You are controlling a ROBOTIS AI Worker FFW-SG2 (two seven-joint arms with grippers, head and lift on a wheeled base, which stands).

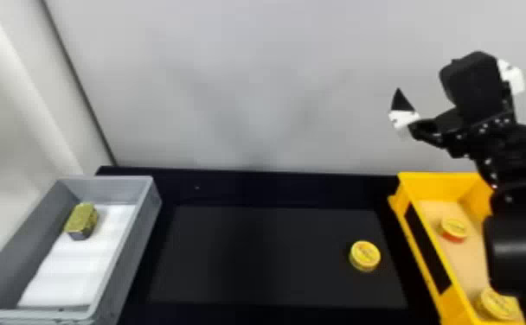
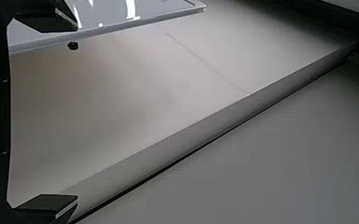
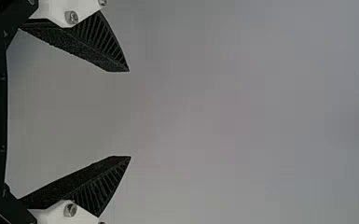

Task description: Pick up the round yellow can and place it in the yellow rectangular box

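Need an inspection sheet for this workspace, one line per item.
Surface: black table with a dark mat.
Job's things: round yellow can on the mat's right part; yellow box to its right, two other cans inside, right side partly hidden by the right arm.
Clutter: gold-topped block and white liner in the grey bin, at left.
Grippers: left open; right open, raised above table level, nothing between its fingers.
Cables: nothing seen.
Surroundings: pale wall behind the table.

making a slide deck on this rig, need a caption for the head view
Right gripper open and raised above a round yellow can on the dark table, between grey and yellow boxes
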